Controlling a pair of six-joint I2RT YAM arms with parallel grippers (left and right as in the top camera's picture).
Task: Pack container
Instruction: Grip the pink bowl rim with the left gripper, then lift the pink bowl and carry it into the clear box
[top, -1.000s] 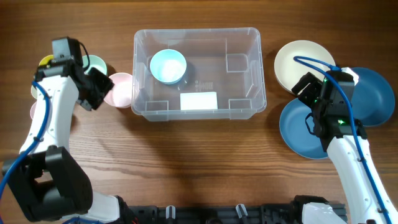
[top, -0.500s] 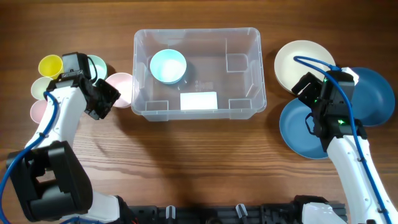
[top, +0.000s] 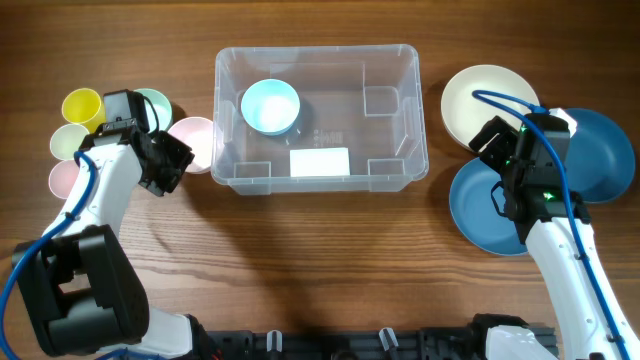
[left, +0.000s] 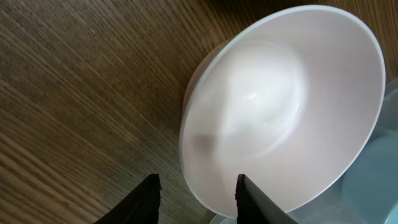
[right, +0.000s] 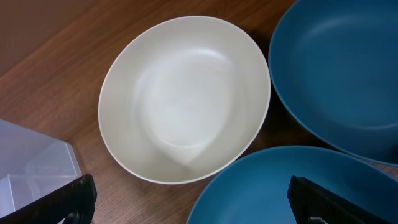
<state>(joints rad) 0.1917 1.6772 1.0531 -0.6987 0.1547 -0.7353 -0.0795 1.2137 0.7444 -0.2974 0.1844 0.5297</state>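
Note:
The clear plastic container (top: 398, 110) stands at the table's middle back, with a white label on its base and a light blue bowl (top: 270, 106) inside at its left end. A pink bowl (top: 197, 142) (left: 280, 99) sits on the table against the container's left wall. My left gripper (top: 172, 160) (left: 196, 202) is open, its fingers straddling the pink bowl's near rim. My right gripper (top: 492, 160) (right: 186, 208) is open and empty, above the edge of a blue plate and a cream plate.
Left of the pink bowl stand a yellow cup (top: 82, 104), a pale green cup (top: 69, 140), a pink cup (top: 62, 178) and a mint bowl (top: 154, 101). At the right lie a cream plate (top: 478, 98) (right: 183, 96) and two blue plates (top: 478, 212) (top: 600, 150).
My left arm moved down to the pink bowl's near rim. The right arm has not moved.

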